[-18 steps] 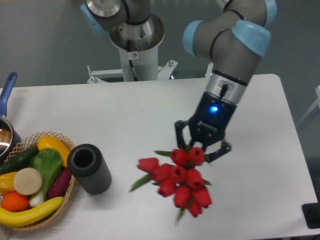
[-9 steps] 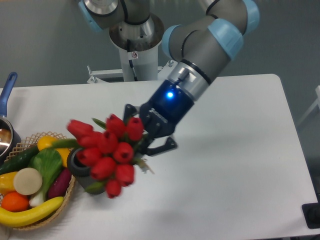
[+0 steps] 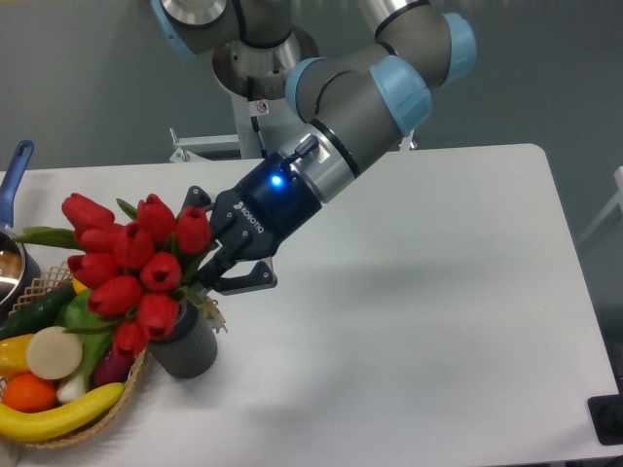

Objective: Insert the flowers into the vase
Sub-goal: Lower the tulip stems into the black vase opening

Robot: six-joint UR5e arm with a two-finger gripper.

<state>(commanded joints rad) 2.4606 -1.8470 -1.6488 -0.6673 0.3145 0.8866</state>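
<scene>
The flowers [image 3: 131, 261] are a bunch of red tulip buds with green leaves, held tilted over the left of the table. My gripper [image 3: 220, 255] is shut on their stems, just right of the buds. The vase [image 3: 187, 348], a dark ribbed cylinder, stands directly under the bunch. Its mouth is hidden by the buds, and only its lower wall shows. Whether the stem ends are inside the mouth I cannot tell.
A wicker basket [image 3: 125, 391] with a banana, an orange, a cucumber and other vegetables touches the vase's left side. A pot with a blue handle [image 3: 15, 173] sits at the far left edge. The robot base [image 3: 263, 88] stands behind the table.
The arm has swung left across the table, carrying the flowers from right of centre to directly above the vase. The buds now cover the vase's mouth.
</scene>
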